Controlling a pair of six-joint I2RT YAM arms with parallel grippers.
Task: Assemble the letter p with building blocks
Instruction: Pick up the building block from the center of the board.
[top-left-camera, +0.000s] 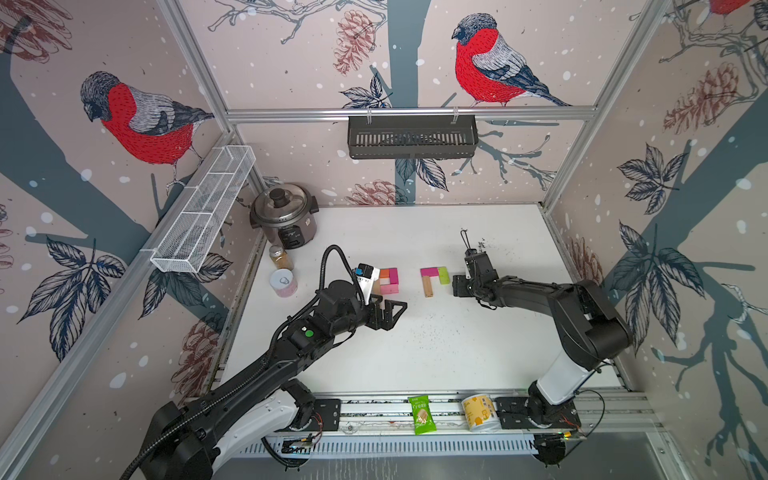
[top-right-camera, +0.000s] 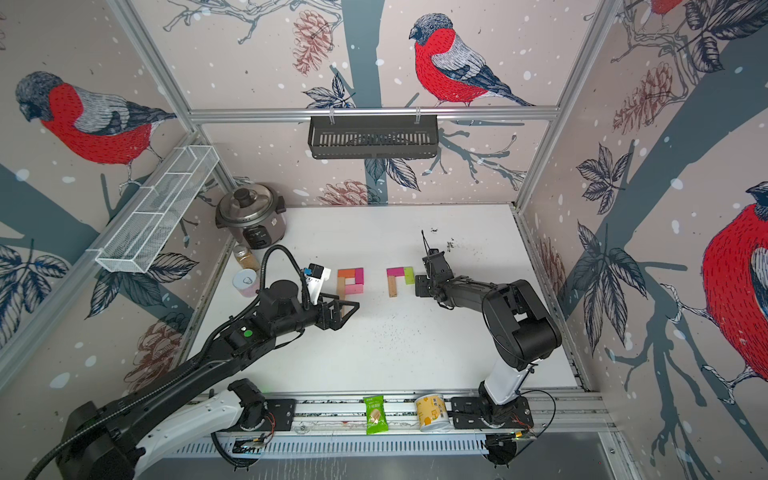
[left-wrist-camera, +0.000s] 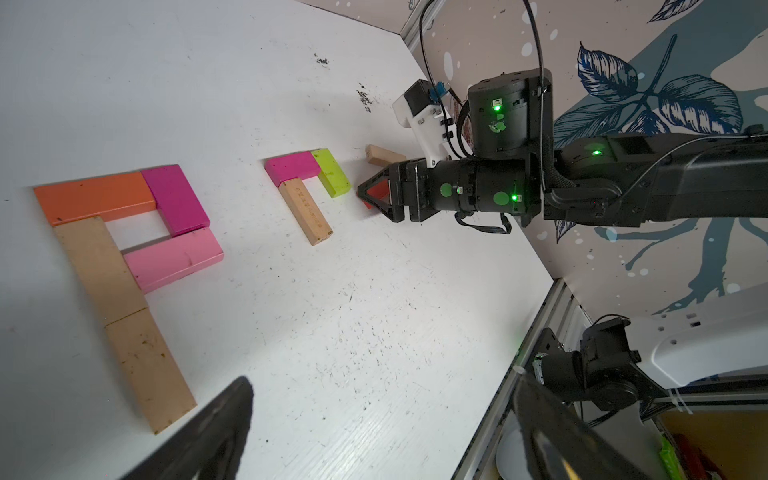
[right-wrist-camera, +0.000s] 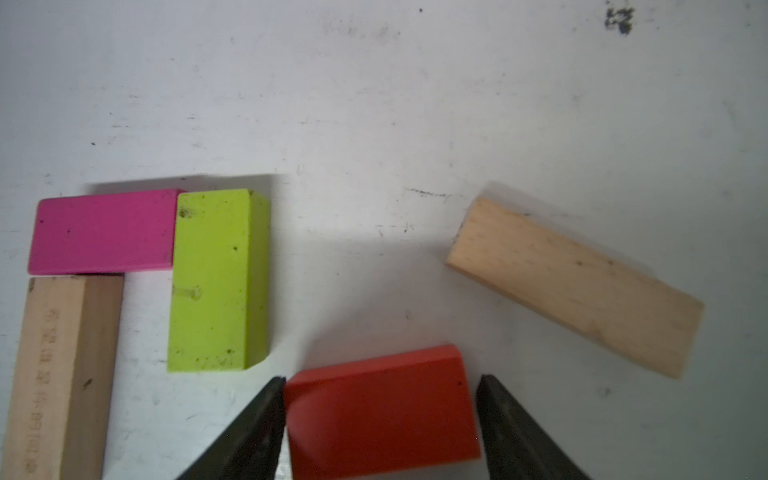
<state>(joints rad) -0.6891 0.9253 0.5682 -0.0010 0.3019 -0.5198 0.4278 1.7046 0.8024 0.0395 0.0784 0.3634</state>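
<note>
My right gripper (right-wrist-camera: 382, 379) is open and straddles a red block (right-wrist-camera: 380, 415) on the white table; one finger touches it and a thin gap shows at the other. Beside it lie a lime block (right-wrist-camera: 218, 278), a magenta block (right-wrist-camera: 104, 230) and a wood bar (right-wrist-camera: 62, 374), joined in a hook shape. A loose wood block (right-wrist-camera: 577, 286) lies apart, at an angle. Further left, orange (left-wrist-camera: 93, 197), magenta (left-wrist-camera: 174, 199), light pink (left-wrist-camera: 174, 257) and two wood blocks (left-wrist-camera: 99, 266) form a P. My left gripper (top-left-camera: 392, 311) hovers open and empty near that P's foot.
A rice cooker (top-left-camera: 284, 216), a spice jar (top-left-camera: 280, 257) and a pink can (top-left-camera: 284, 282) stand at the table's far left. A green snack packet (top-left-camera: 423, 415) and a yellow cup (top-left-camera: 480, 411) lie on the front rail. Baskets hang on the walls.
</note>
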